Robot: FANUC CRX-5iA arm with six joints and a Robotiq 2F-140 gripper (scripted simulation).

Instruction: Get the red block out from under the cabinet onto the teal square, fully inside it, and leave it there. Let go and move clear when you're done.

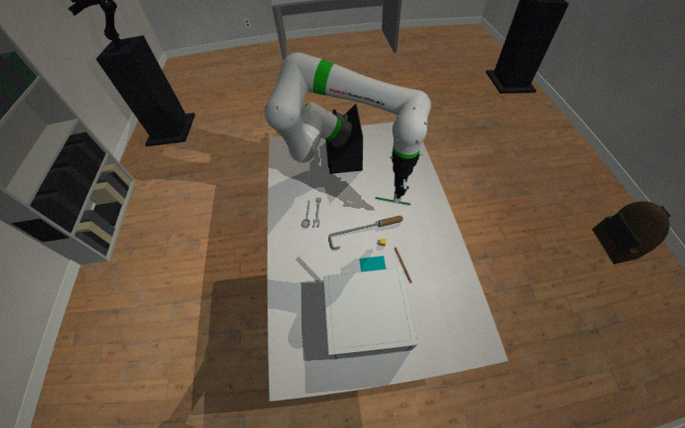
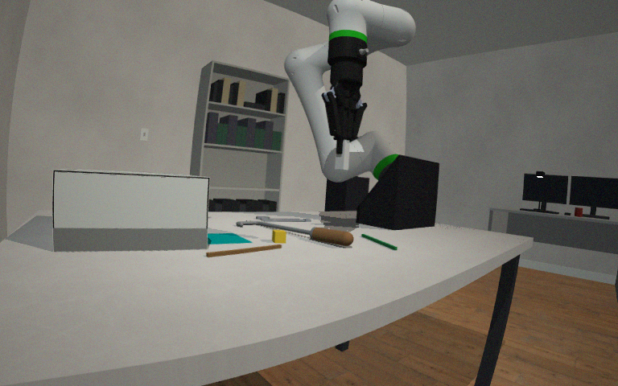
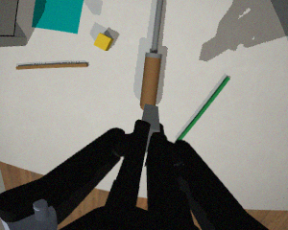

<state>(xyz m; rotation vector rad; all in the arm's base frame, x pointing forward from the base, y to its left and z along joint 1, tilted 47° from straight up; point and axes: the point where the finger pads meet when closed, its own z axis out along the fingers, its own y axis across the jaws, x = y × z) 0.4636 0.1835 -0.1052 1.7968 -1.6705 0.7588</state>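
Observation:
The red block is hidden; no view shows it. The white cabinet (image 1: pixel 370 312) (image 2: pixel 130 200) stands at the near end of the table. The teal square (image 1: pixel 372 263) (image 2: pixel 226 238) (image 3: pixel 60 4) lies flat on the table just in front of the cabinet, with nothing on it. My gripper (image 1: pixel 399 197) (image 2: pixel 342 162) (image 3: pixel 149 115) is shut and empty. It points straight down and hangs well above the table, over the wooden handle end of the hook tool (image 1: pixel 362 228) (image 2: pixel 332 236) (image 3: pixel 151 80).
A green stick (image 1: pixel 392 200) (image 2: pixel 378 241) (image 3: pixel 204 107) lies beside the handle. A yellow cube (image 1: pixel 382 242) (image 2: pixel 278 236) (image 3: pixel 104 41) and a brown stick (image 1: pixel 402 264) (image 2: pixel 243 250) (image 3: pixel 52 64) lie near the teal square. Two wrenches (image 1: pixel 310 211) lie to the left. The arm's black base (image 1: pixel 346 143) (image 2: pixel 398 193) stands at the far end.

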